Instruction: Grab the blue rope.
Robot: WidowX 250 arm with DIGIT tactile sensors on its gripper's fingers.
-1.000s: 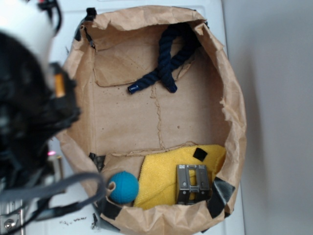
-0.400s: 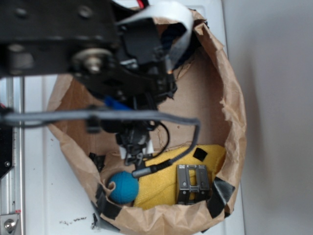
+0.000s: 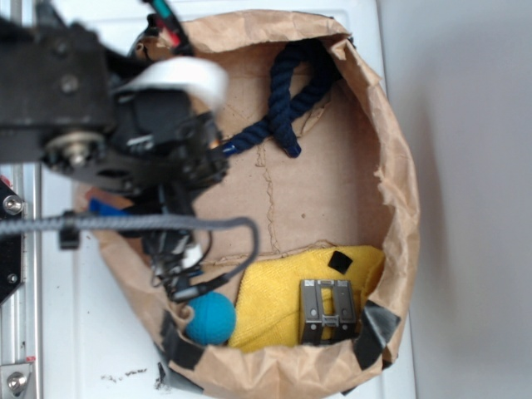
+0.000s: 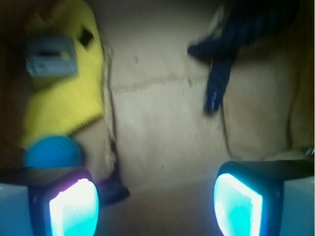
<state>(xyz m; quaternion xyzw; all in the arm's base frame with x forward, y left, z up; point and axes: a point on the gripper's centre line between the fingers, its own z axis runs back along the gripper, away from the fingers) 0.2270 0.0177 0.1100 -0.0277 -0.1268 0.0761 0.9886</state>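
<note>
Work surface is a white tabletop, grey wall or panel along the right edge; on it sits a crumpled brown paper bag cut down into a shallow tray with a flat cardboard-coloured floor. Blue rope lies folded at the far end of the bag, one end tucked under the top rim, the shiny taped tip pointing toward the arm; wrist view shows it top right, blurred. Near end of the bag holds a yellow cloth with a small metal bracket resting on it and a black square tab just above that; teal ball sits beside the cloth's left edge. Arm body fills the left of the exterior view over the bag's left wall, grey cable looped across it. Gripper is spread wide, nothing between the fingers (both pads lit cyan in wrist view), well short of the rope and not touching it. Versus 0.4 s ago: arm has swung left, off the centre of the bag, so the rope is uncovered again; rope, cloth, bracket, ball haven't shifted.
</note>
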